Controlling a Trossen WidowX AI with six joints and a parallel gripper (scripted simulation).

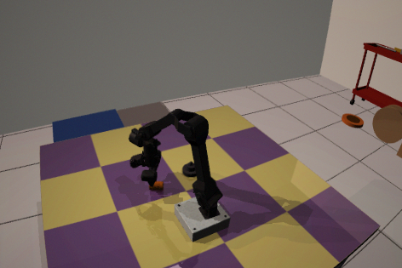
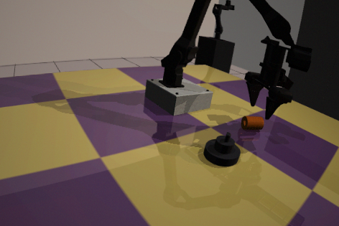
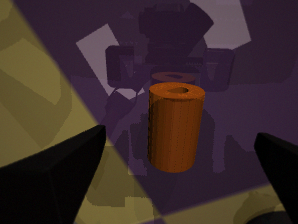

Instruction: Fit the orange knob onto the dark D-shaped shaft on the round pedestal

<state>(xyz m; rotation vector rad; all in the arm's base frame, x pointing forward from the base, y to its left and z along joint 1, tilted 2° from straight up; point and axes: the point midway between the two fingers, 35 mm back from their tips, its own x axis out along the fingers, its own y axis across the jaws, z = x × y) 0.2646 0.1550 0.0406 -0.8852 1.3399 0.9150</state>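
Observation:
The orange knob (image 1: 158, 185) (image 2: 253, 123) (image 3: 174, 134) lies on its side on a purple square. In the wrist view its holed end faces the top of the picture, and the hole shows a flat side. My gripper (image 2: 261, 112) (image 3: 179, 135) is open and empty, pointing down above the knob. In the wrist view the knob appears between the two fingers, not touching either. The dark round pedestal (image 1: 187, 171) (image 2: 214, 155) stands on a yellow square with its thin shaft (image 2: 228, 136) upright and bare. The shaft's flat side cannot be made out.
The arm's pale base block (image 1: 200, 222) (image 2: 194, 102) stands near the knob and pedestal. A dark curved edge, seemingly the pedestal (image 3: 265, 218), shows at the wrist view's lower right. A red cart (image 1: 376, 96) and an orange ring (image 1: 344, 120) are far off on the floor.

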